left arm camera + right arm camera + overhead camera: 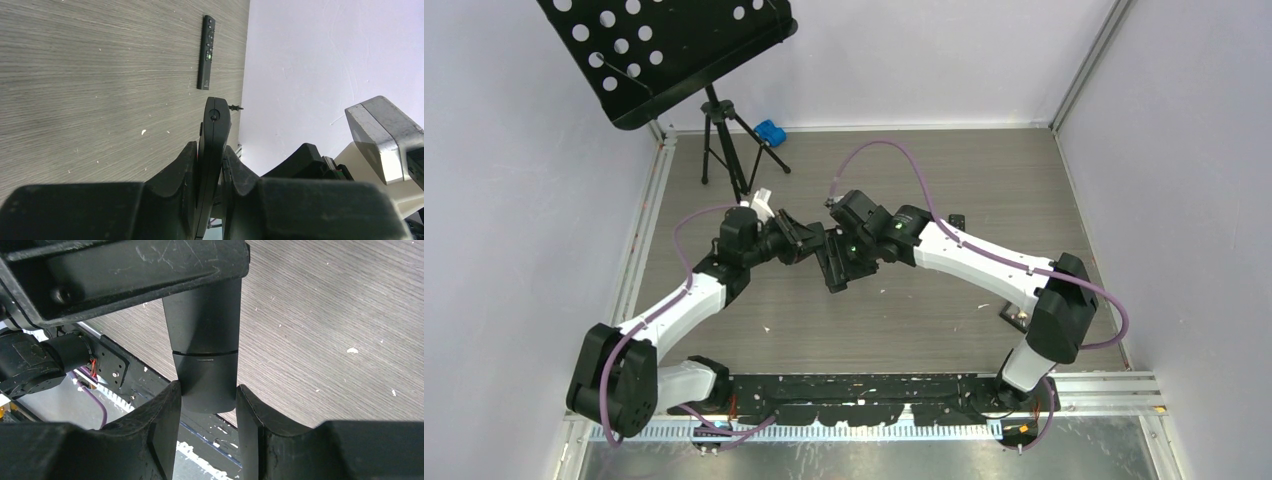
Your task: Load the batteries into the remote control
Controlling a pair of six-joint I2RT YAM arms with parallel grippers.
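A slim black remote control (215, 120) is held off the table between both arms at mid-table (834, 275). My left gripper (210, 150) is shut on its flat faces, with the remote edge-on between the fingers. In the right wrist view the remote's back (202, 325) shows a seam across it, and my right gripper (207, 392) is opening at the sides of its end below the seam. In the top view the left gripper (816, 245) and right gripper (842, 262) meet. No battery shows clearly in any view.
A second black remote (206, 52) lies flat on the wood-grain table (75, 75) near the wall. A small flat black piece (957, 221) lies beyond the right forearm. A music stand on a tripod (724, 130) and a blue object (769, 131) stand at the back left.
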